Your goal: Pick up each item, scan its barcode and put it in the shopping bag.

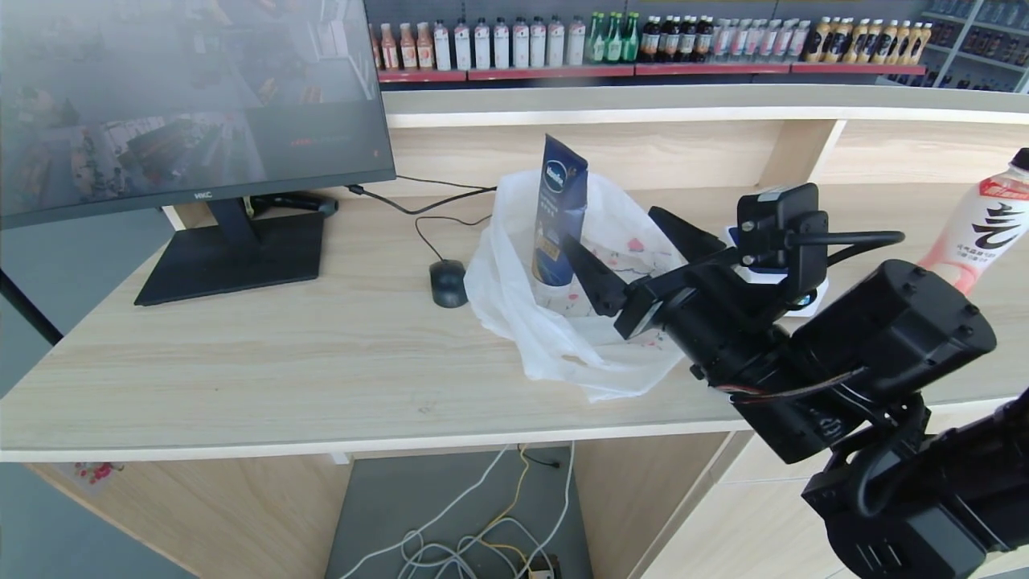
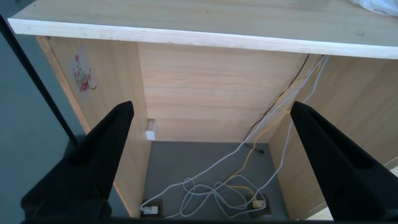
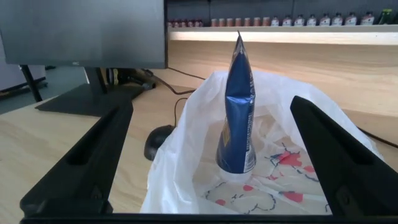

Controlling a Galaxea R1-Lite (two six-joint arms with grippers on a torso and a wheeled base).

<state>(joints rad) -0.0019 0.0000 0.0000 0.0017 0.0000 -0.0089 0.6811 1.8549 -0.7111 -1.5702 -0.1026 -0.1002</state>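
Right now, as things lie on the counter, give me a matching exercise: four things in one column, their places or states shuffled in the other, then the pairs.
1. blue tube
2. mouse
3. pink bottle
4. right gripper

A. on the bare counter, between the monitor stand and the shopping bag
B. standing upright inside the shopping bag
C. jaws open, at the bag's mouth
D. at the counter's far right

Pairs: 1-B, 2-A, 3-D, 4-C

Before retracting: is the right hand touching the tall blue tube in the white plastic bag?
Apart. In the right wrist view the tall blue tube stands clear of the open right hand, white plastic bag visible on both sides.
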